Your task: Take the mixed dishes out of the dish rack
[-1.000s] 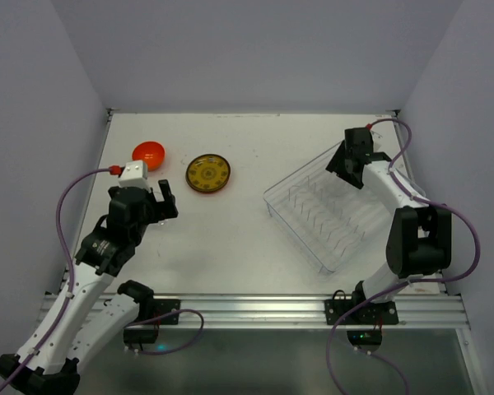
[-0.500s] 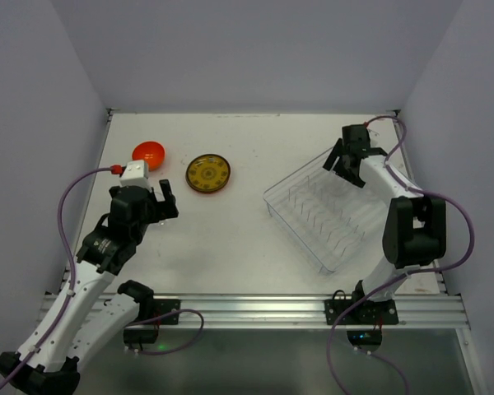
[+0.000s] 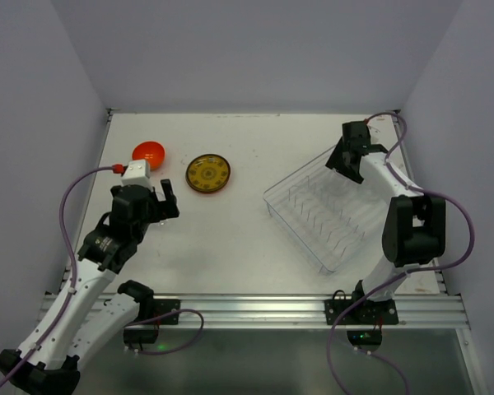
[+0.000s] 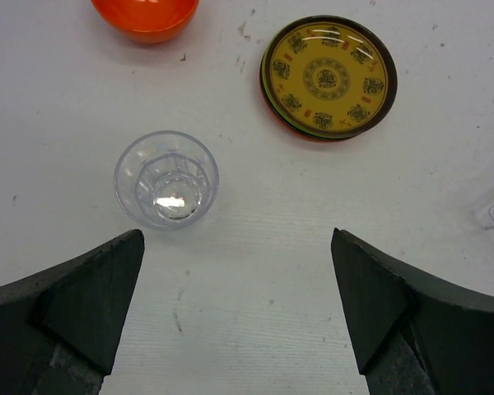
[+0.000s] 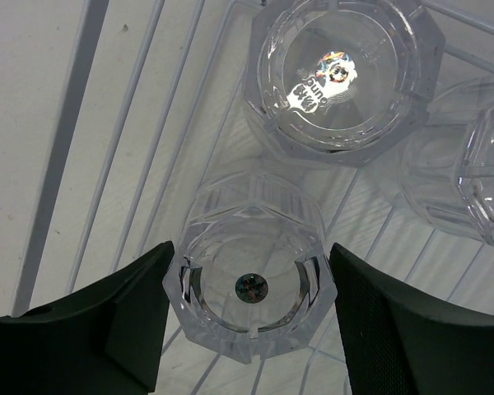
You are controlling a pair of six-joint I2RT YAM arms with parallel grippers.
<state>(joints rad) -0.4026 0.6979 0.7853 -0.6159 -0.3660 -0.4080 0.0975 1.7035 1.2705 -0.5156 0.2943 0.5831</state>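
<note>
Right wrist view: a clear cup (image 5: pixel 249 296) in the dish rack (image 3: pixel 313 220) is seen right between the fingers (image 5: pixel 128 325) of the right hand (image 5: pixel 247 267). It looks gripped. More cups (image 5: pixel 337 74) are stood just past that hand. Taking this cup out seems the step; a straight lift is needed next. The left hand (image 4: pixel 237 247) is spread wide, another cup (image 4: pixel 166 179) just ahead of it.

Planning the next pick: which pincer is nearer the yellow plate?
Left. The left pincer hovers just near-left of the plate; the right pincer is across the table, closed on a cup in the rack.
</note>
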